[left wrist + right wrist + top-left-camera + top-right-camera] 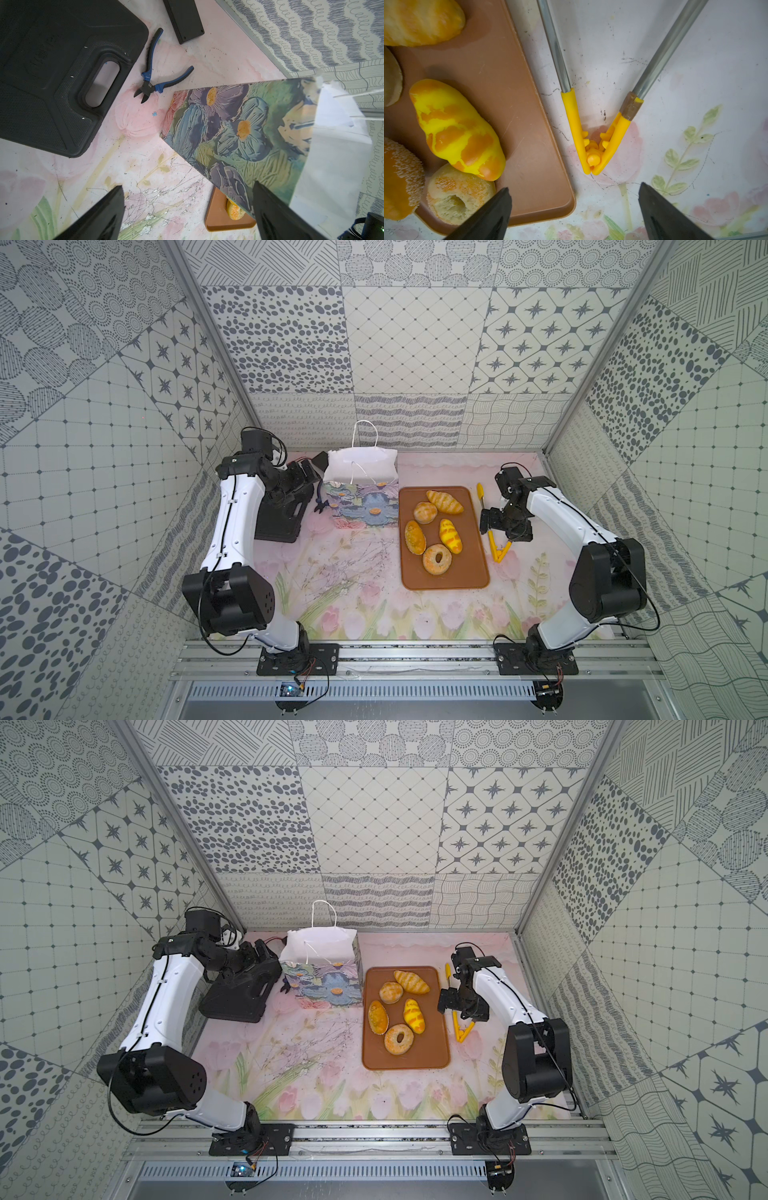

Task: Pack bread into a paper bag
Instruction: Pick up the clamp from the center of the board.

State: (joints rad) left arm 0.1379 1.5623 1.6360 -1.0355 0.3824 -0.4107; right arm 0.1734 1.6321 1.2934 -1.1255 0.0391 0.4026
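Observation:
Several golden-brown bread pieces lie on a brown tray (469, 572): two striped loaves (444, 501) (450, 536), a round bun (424, 512), an oval bun (414, 536) and a bagel (437, 558). The paper bag (360, 497) stands upright to the tray's left, its mouth open and its flower print facing front. My left gripper (299, 481) hovers open at the bag's left side; the left wrist view shows the bag (239, 128) beside one finger. My right gripper (492, 524) is open and empty to the right of the tray, above the table next to a striped loaf (454, 128).
Yellow-tipped tongs (591, 145) lie spread on the table just right of the tray (519, 104). A black case (52, 72), blue-handled pliers (152, 83) and a small black box (184, 20) lie left of the bag. Patterned walls enclose the table on three sides.

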